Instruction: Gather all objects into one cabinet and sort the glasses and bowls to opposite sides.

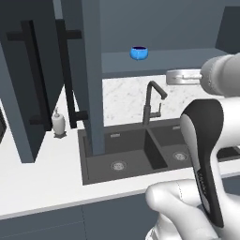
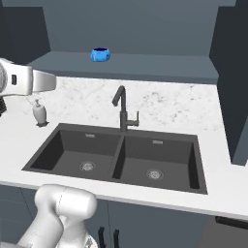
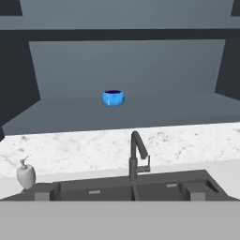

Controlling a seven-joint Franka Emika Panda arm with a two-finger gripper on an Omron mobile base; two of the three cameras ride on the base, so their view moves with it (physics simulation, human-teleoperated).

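Step in hand is judged as the approach to a first pick: nothing is gripped, and the hand camera is aimed across the sink at the open wall cabinet [image 3: 126, 112]. One blue cup [image 3: 113, 98] is seen on the cabinet's shelf floor, roughly mid-shelf and set back from the front edge, upright, well apart from everything else. It is also seen in the left base view [image 1: 138, 53] and the right base view [image 2: 100, 54].

The gripper [image 3: 119, 192] is seen as two grey finger tips [image 3: 43, 191] at the bottom of the hand view, spread as wide as they go, with nothing between them. It is held well short of the cup, above the front of the double sink [image 2: 116, 157].

The cup is small, squat and rounded, bright blue with a dark inside and a faint glossy highlight; it looks easy to tip if struck from the side.

The next move is judged to call for a long forward and upward reach over the faucet [image 2: 123, 111], which must be cleared, before the fingers are closed around the cup or it is pushed to one side of the shelf. A pale soap bottle [image 2: 40, 113] is left on the counter [image 2: 160, 104] beside the sink. An open cabinet door with a long black bar handle [image 1: 68, 70] is seen at the left.
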